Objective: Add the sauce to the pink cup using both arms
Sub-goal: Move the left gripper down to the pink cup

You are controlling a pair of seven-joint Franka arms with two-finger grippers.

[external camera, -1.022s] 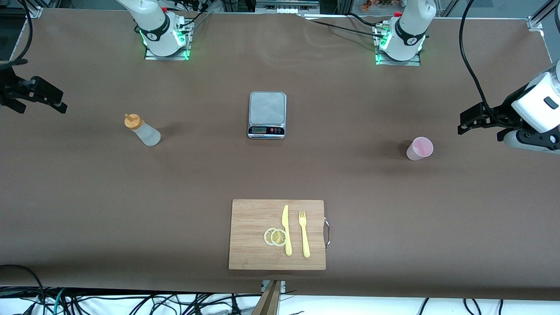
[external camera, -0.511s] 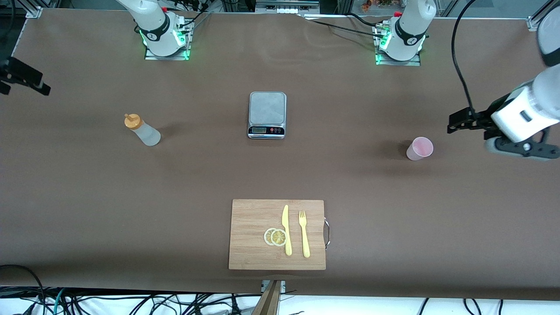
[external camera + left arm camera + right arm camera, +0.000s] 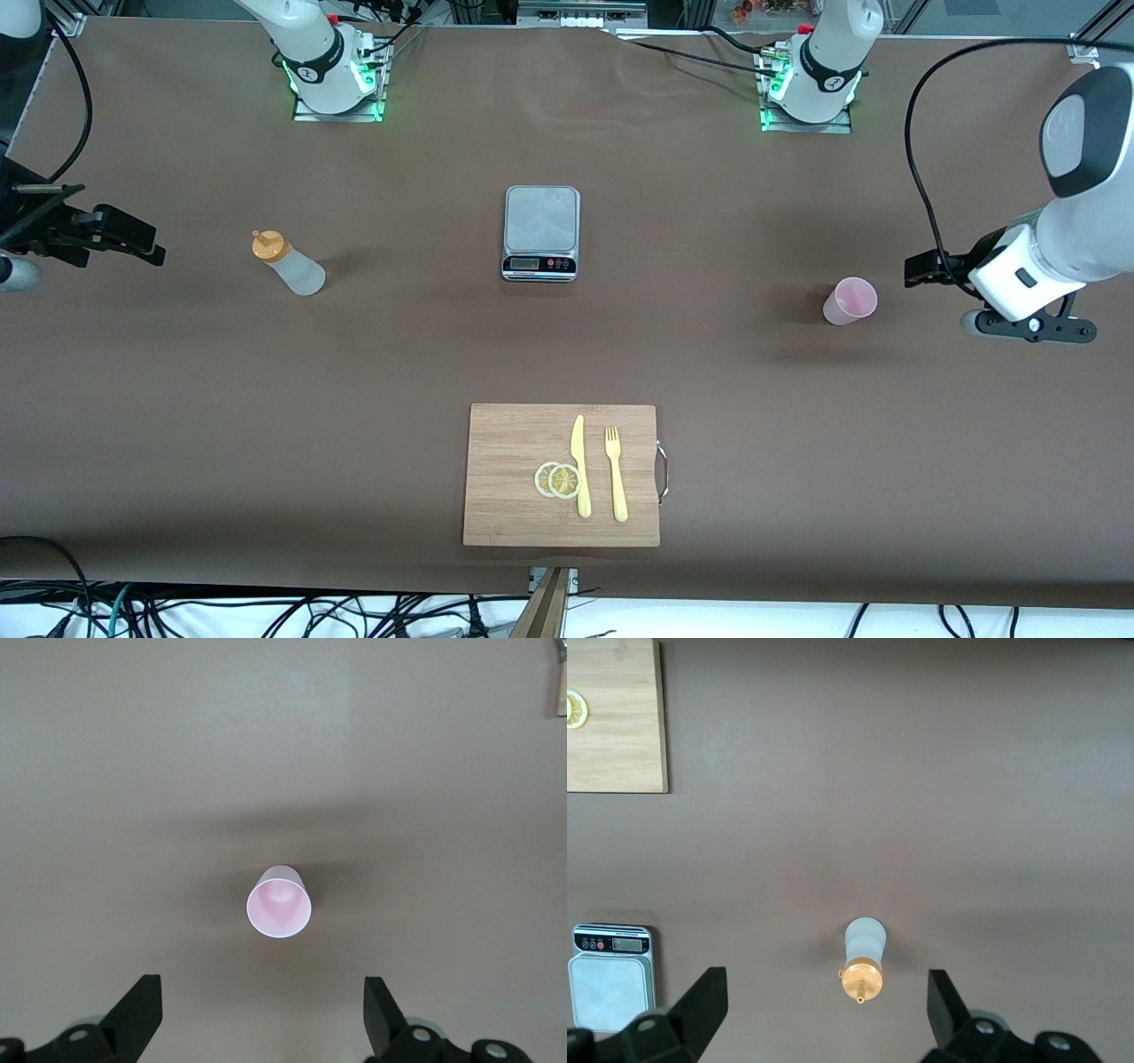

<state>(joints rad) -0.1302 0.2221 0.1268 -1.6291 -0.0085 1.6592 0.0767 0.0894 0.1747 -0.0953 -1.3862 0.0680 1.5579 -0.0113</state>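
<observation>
Sauce (image 3: 289, 263) upright on the table (image 3: 354, 372), toward the right arm's end, well in from that edge. Pink cup (image 3: 850, 300) upright toward the left arm's end. Left gripper (image 3: 261, 1014) hanging over the table beside the cup, fingers (image 3: 142, 1005) spread wide, nothing between. Right gripper (image 3: 824, 1010) up near its own edge, fingers (image 3: 704, 1001) wide apart too, facing the bottle. Scale (image 3: 541, 232) mid-table; cutting board (image 3: 514, 496) at the camera-side edge.

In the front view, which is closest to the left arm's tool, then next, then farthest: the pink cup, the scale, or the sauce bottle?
Measured from the left tool:
1. Pink cup, right beside it at the left arm's end.
2. Scale, mid-table.
3. Sauce bottle, at the right arm's end.
</observation>
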